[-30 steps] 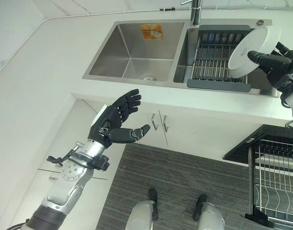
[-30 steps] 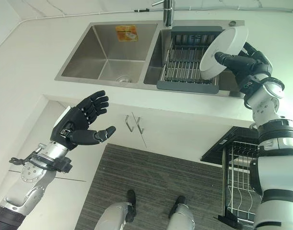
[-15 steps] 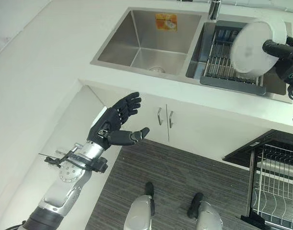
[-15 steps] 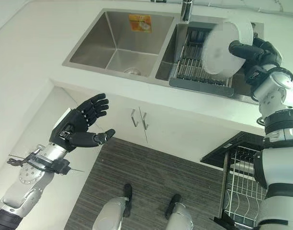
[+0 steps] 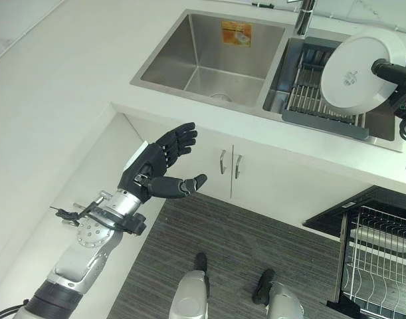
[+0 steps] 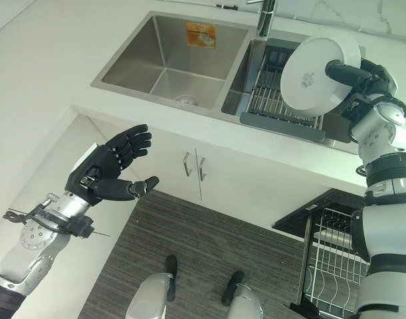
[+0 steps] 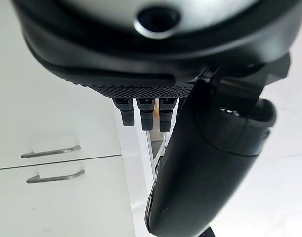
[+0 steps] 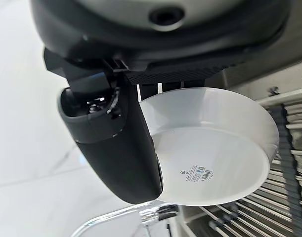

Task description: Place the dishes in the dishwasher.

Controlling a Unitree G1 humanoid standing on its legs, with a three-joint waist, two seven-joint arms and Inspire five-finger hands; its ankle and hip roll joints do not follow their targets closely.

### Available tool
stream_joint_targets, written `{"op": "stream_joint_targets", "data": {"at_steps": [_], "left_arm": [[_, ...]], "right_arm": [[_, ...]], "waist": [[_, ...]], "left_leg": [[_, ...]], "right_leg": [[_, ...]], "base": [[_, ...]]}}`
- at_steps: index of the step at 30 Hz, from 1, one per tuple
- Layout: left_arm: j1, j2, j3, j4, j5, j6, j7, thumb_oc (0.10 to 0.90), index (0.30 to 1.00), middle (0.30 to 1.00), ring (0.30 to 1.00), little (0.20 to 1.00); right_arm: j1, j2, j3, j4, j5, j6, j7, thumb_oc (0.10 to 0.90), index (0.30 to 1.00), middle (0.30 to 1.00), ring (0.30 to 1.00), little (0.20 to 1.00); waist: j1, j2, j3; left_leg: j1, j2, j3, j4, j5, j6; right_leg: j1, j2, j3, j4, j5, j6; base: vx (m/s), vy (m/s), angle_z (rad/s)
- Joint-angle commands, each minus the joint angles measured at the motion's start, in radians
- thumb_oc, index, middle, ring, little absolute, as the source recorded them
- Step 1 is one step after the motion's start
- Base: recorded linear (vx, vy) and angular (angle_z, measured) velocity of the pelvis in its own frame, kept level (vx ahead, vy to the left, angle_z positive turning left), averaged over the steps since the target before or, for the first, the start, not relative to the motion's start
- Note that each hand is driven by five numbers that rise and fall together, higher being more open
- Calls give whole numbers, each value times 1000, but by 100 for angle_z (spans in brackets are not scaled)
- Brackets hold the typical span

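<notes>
Glossy white plate; brushed-steel sink.

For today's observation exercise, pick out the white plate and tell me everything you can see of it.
The white plate is round, smooth and glossy, like glazed ceramic, with a raised rim. It is held tipped up on edge, its underside facing the camera, where a small printed mark sits near the middle. The right hand grips its edge, thumb across the underside. It hangs in the air above the dark drying rack in the sink's right basin, touching nothing else.
</notes>
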Motion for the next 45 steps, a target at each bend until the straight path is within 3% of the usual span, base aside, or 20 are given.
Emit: {"op": "stream_joint_targets", "data": {"at_steps": [1, 4, 9, 14, 21, 24, 27, 28, 35, 37, 41, 43, 45], "left_arm": [[-21, 13, 65, -148, -48, -117, -22, 800, 900, 900, 900, 900], [-3, -6, 70, -148, -41, -133, -34, 800, 900, 900, 900, 900], [21, -29, 68, -159, -20, -140, -39, 800, 900, 900, 900, 900], [48, -61, 80, -164, -4, -150, -58, 800, 900, 900, 900, 900], [74, -92, 108, -179, 21, -154, -64, 800, 900, 900, 900, 900], [86, -105, 125, -176, 21, -149, -66, 800, 900, 900, 900, 900], [100, -124, 134, -186, 35, -150, -67, 800, 900, 900, 900, 900], [108, -165, 146, -199, 68, -141, -44, 800, 900, 900, 900, 900], [99, -252, 168, -221, 149, -115, 5, 800, 900, 900, 900, 900], [113, -269, 192, -235, 167, -106, 19, 800, 900, 900, 900, 900], [133, -279, 215, -249, 159, -122, 11, 800, 900, 900, 900, 900], [136, -282, 214, -251, 150, -129, 8, 800, 900, 900, 900, 900], [148, -301, 210, -254, 151, -148, -7, 800, 900, 900, 900, 900]], "right_arm": [[-163, -64, 49, -142, -27, -227, 51, 400, 300, 300, 300, 300], [-166, -83, 54, -212, -118, -289, 10, 400, 300, 300, 300, 300], [-117, -114, 21, -309, -109, -319, 13, 400, 300, 300, 300, 300], [22, -103, -89, -505, -52, -348, -1, 400, 300, 300, 300, 300], [226, -110, -261, -754, -136, -328, -93, 400, 300, 300, 300, 300], [333, -94, -336, -863, -79, -342, -93, 400, 300, 300, 300, 300], [463, -34, -400, -1027, -118, -345, -107, 400, 300, 300, 300, 300], [650, 139, -454, -1234, -190, -369, -67, 400, 300, 300, 300, 300], [902, 400, -463, -1484, -215, -413, 43, 400, 300, 300, 300, 300], [965, 439, -465, -1534, -195, -401, 89, 400, 300, 300, 300, 300], [992, 438, -468, -1559, -170, -388, 101, 400, 300, 300, 300, 300], [998, 437, -471, -1560, -160, -392, 93, 400, 300, 300, 300, 300], [1009, 432, -474, -1564, -181, -388, 68, 400, 300, 300, 300, 300]], "waist": [[17, -26, -87], [11, -38, -101], [7, -58, -125], [-8, -78, -154], [-37, -99, -180], [-59, -104, -188], [-76, -101, -195], [-105, -86, -203], [-160, -55, -209], [-181, -44, -210], [-199, -26, -204], [-203, -23, -202], [-201, -18, -193]], "left_leg": [[-32, 18, -114, 80, -145, -78], [-31, 18, -106, 80, -142, -73], [-14, 21, -97, 80, -152, -69], [11, 18, -88, 80, -168, -61], [40, 17, -75, 80, -194, -55], [47, 19, -64, 80, -201, -54], [54, 20, -59, 80, -207, -50], [69, 26, -47, 80, -218, -44], [86, 55, -10, 80, -220, -46], [88, 84, 13, 80, -206, -59], [73, 131, 47, 80, -168, -91], [72, 133, 55, 80, -164, -93], [105, 87, 83, 80, -175, -75]], "right_leg": [[56, 65, 74, -77, -82, 65], [55, 70, 84, -77, -76, 64], [67, 70, 88, -77, -76, 72], [89, 74, 95, -77, -82, 75], [112, 74, 108, -77, -94, 84], [114, 78, 119, -77, -97, 86], [116, 80, 127, -77, -102, 85], [120, 86, 143, -77, -111, 81], [117, 102, 171, -77, -124, 71], [112, 110, 175, -77, -127, 66], [100, 128, 165, -77, -130, 55], [98, 133, 166, -77, -129, 55], [98, 134, 163, -77, -130, 58]], "base": [[-76, 33, -4], [-68, 65, -8], [-9, 66, -11], [2, 96, -8], [-14, 74, -5], [-38, 49, -4], [-49, 25, -14], [-69, 6, -18], [-62, -58, -21], [-93, -168, -35], [-142, -149, -14], [-122, -13, 2], [-101, 44, 3]]}}
